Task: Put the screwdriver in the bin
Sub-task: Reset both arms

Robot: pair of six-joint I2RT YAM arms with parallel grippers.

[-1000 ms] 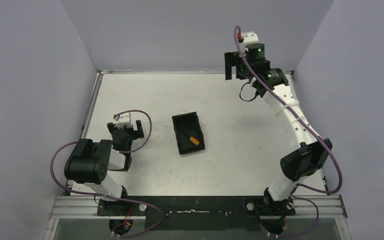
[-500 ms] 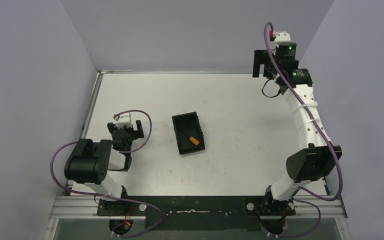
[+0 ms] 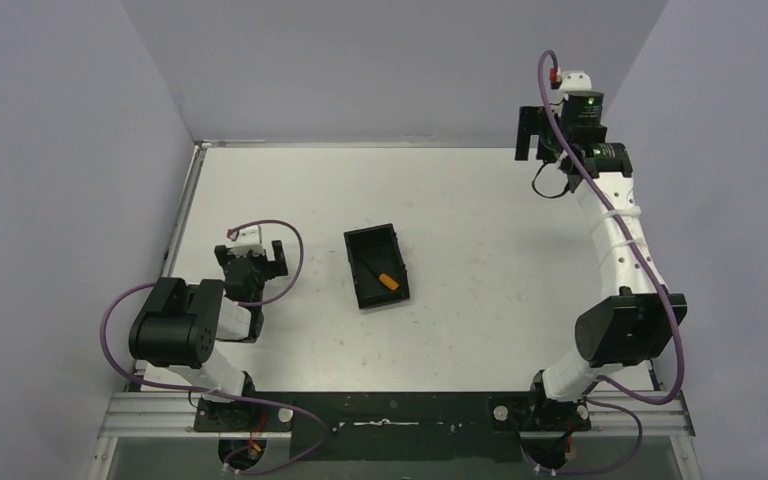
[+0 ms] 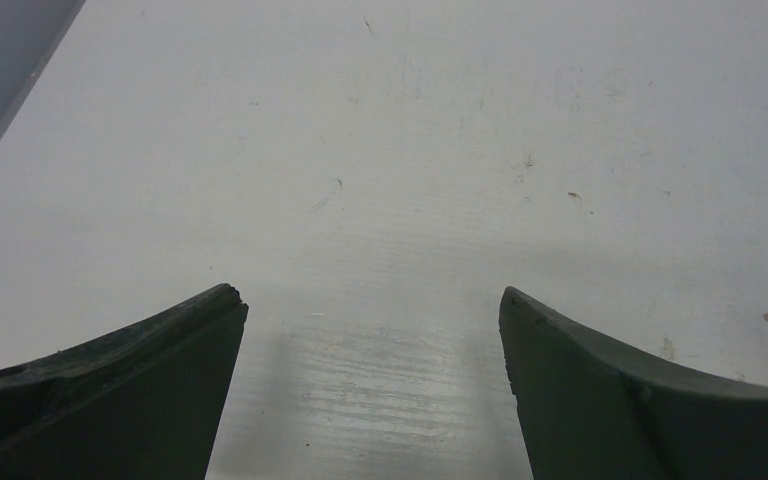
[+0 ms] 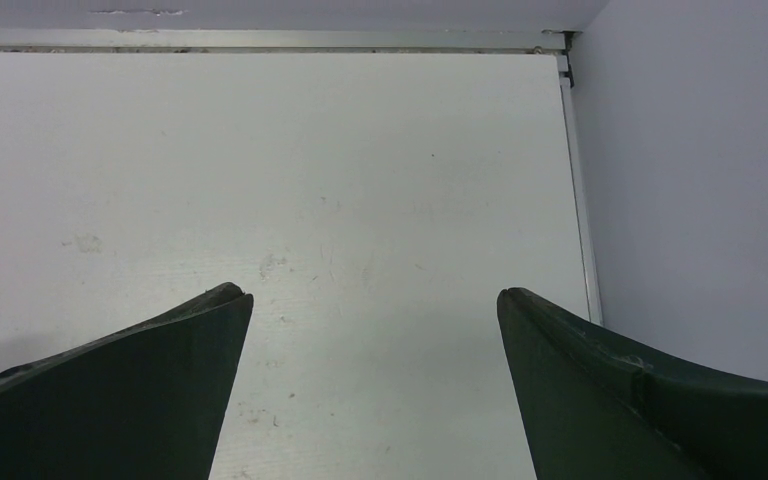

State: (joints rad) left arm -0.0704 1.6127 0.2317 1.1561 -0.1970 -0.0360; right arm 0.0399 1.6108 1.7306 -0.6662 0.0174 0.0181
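Near left, left gripper (image 4: pixel 372 305) sits low over the table (image 3: pixel 480 260), jaws wide, empty. Centre: screwdriver (image 3: pixel 378 274) lies inside the bin (image 3: pixel 400 260), orange handle toward its near end. Far right: right gripper (image 5: pixel 372 300) has swung out toward the far-right corner, jaws wide, empty. Placement looks done, arm retreating.

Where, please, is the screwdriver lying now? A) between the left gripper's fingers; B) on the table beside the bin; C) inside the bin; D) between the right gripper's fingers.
C: the top view shows the screwdriver lying inside the bin, with the left gripper and right gripper open and empty.
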